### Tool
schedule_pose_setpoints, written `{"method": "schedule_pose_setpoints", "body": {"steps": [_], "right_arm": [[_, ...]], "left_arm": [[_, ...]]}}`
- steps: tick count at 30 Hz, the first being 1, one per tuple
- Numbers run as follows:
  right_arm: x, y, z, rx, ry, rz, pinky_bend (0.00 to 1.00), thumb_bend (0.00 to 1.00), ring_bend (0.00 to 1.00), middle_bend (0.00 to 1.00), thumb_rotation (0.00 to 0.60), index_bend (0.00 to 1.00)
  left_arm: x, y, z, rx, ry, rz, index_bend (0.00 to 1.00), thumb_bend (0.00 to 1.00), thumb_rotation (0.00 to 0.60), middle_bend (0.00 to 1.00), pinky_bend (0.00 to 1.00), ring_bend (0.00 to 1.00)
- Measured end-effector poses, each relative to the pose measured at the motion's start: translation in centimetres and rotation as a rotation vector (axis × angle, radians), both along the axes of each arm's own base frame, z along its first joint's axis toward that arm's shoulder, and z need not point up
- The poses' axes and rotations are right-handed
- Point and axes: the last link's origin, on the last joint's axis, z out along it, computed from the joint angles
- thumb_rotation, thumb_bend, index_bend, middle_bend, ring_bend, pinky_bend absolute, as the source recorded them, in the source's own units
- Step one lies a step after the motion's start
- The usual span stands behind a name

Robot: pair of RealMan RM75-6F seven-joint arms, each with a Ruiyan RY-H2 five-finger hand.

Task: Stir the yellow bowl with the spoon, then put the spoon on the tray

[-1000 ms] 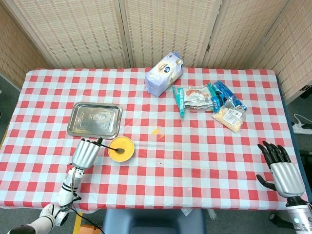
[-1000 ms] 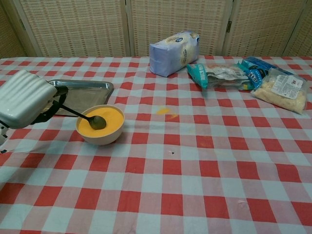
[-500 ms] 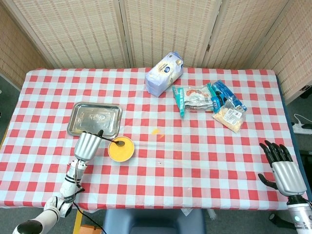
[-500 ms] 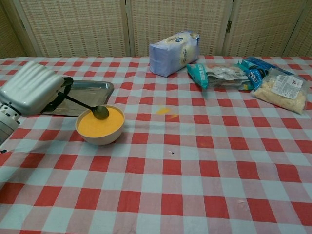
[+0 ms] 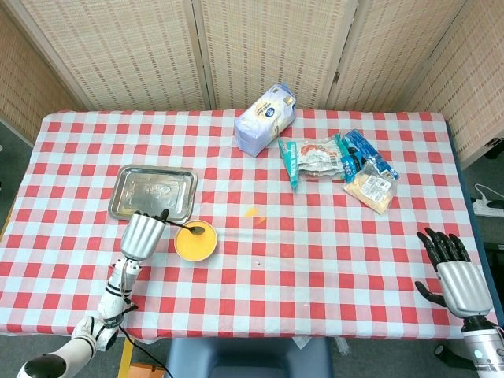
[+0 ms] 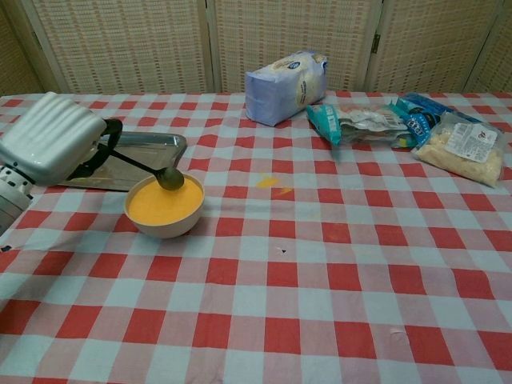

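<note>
Head view
Left hand (image 5: 142, 235): grips spoon (image 5: 186, 229) handle; spoon sticks out to its right, tip over far rim of yellow bowl (image 5: 196, 242).
Tray (image 5: 153, 193): just beyond hand & bowl.
Right hand (image 5: 453, 273): near right table edge, fingers spread, holding nothing.

Chest view
Left hand (image 6: 54, 144): at left, spoon (image 6: 157, 172) angled down-right from it.
Spoon tip: at far rim of yellow bowl (image 6: 164, 206).
Tray (image 6: 138, 156): behind both.

The head view looks down from high up and sees the whole bench with its red and white checked cloth (image 5: 315, 236), far away. The chest view sits low and close, looking across the cloth toward the woven screens (image 6: 288, 32). Both show the round yellow bowl (image 5: 195, 242) and flat silver metal tray (image 5: 126, 193).
</note>
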Motion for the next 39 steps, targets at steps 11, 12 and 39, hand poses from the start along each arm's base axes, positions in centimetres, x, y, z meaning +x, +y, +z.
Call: {"method": "schedule_pose_setpoints", "body": {"steps": [11,12,39], "right_arm": [[-0.5,-0.6,-0.3,0.009,0.009,-0.026,0.00,0.17,0.00,0.00,0.600,0.00],[-0.5,-0.6,-0.3,0.011,0.007,-0.025,0.00,0.17,0.00,0.00,0.600,0.00],[0.3,0.2,-0.3,0.026,-0.014,0.013,0.00,0.17,0.00,0.00,0.600,0.00]], "left_arm": [[-0.8,1.2,0.0,-0.005,0.039,0.046,0.95,0.62,0.600,1.00,1.00,1.00],[-0.8,1.1,-0.1,-0.007,0.040,0.044,0.95,0.62,0.600,1.00,1.00,1.00],[-1.5,-3.4,0.1,-0.021,-0.009,-0.042,0.95,0.62,0.600,1.00,1.00,1.00]]}}
